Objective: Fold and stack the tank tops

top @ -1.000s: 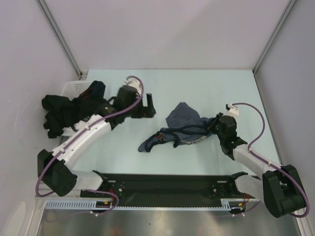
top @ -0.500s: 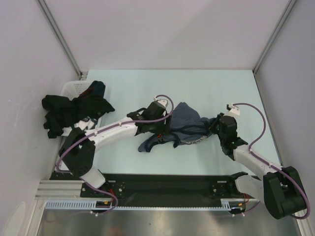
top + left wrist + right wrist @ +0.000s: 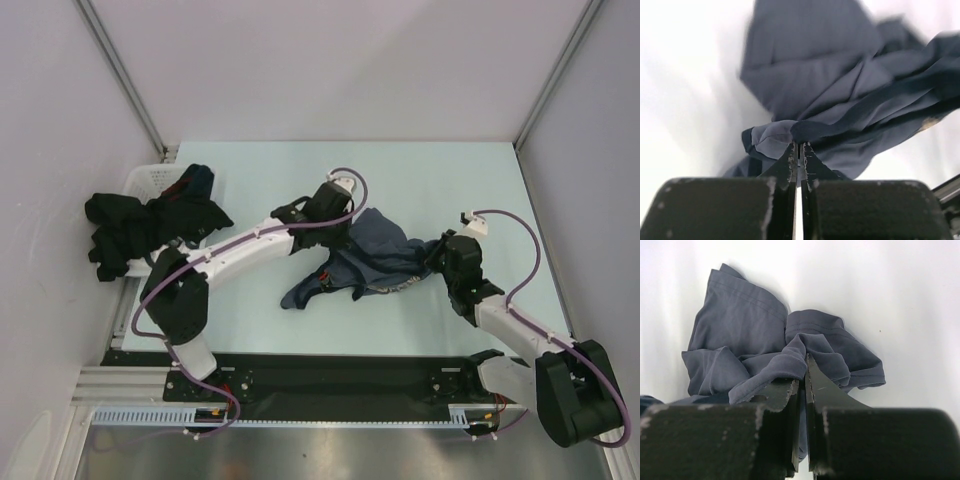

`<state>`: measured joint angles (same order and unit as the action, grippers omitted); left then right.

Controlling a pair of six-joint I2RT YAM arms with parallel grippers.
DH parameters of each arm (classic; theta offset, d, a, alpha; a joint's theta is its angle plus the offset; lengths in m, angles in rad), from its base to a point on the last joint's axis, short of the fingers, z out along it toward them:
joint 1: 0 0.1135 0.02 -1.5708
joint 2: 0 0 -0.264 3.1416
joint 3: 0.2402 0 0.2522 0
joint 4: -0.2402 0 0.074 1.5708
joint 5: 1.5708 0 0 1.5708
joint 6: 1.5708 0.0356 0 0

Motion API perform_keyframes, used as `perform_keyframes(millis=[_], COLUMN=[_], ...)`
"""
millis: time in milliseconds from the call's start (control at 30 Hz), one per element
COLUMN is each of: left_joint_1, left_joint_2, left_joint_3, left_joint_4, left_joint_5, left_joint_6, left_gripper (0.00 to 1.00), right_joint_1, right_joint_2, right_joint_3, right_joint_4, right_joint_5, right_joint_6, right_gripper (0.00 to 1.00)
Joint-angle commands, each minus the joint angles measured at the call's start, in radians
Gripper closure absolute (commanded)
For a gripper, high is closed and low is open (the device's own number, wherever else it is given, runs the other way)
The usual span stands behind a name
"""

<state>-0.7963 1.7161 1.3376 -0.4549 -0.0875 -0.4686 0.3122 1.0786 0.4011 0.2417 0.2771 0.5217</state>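
Slate blue-grey tank top point(image 3: 372, 255), soft cloth w/ dark trim, lies bunched mid-worktop, pinched at two spots. Left tool point(image 3: 799, 146): jaws together, thin fold of edge nipped at the very tips. Shallow bite, could slip. Right tool point(image 3: 805, 364): jaws closed on a thicker ridge of cloth, bite looks deeper.

Step in hand, my read: spread the top flat before any fold. To do it well, lift both tools only enough to free the cloth, then draw them apart evenly & slowly, w/ low tension esp. on the left side. Each should hold one layer of edge, not a bundle; can't tell from wrist views which part of the garment each has. If cloth twists btwn them, set down & re-grip at shoulders or hem corners.

Pale green worktop point(image 3: 440, 175) looks smooth, w/ room behind the top for laying out. Larger black tank top point(image 3: 125, 235) is heaped over white plastic basket point(image 3: 148, 178) at far left, well apart. White wall panels point(image 3: 330, 70) close in three sides; black base rail point(image 3: 340, 375) runs along near edge.
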Motion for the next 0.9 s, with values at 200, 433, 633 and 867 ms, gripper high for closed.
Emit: perform_keyframes(millis=[200, 433, 633, 867], left_joint_1=[0.327, 0.469, 0.670, 0.775], left_joint_2=[-0.318, -0.557, -0.609, -0.627], left_joint_3=[0.164, 0.144, 0.019, -0.103], left_joint_4=[-0.119, -0.220, -0.211, -0.143], left_joint_5=[0.022, -0.093, -0.017, -0.001], left_joint_6=[0.025, 0.062, 0.061, 0.013], left_gripper=[1.00, 1.00, 1.00, 1.00], right_joint_1=[0.044, 0.223, 0.205, 0.062], right_joint_2=[-0.071, 0.023, 0.067, 0.112], right_joint_3=[0.015, 0.172, 0.183, 0.163], right_joint_4=[0.079, 0.002, -0.042, -0.099], right_joint_5=[-0.117, -0.233, -0.171, -0.150], right_joint_6=[-0.118, -0.282, -0.258, -0.161], right_gripper=[0.79, 0.25, 0.20, 0.20])
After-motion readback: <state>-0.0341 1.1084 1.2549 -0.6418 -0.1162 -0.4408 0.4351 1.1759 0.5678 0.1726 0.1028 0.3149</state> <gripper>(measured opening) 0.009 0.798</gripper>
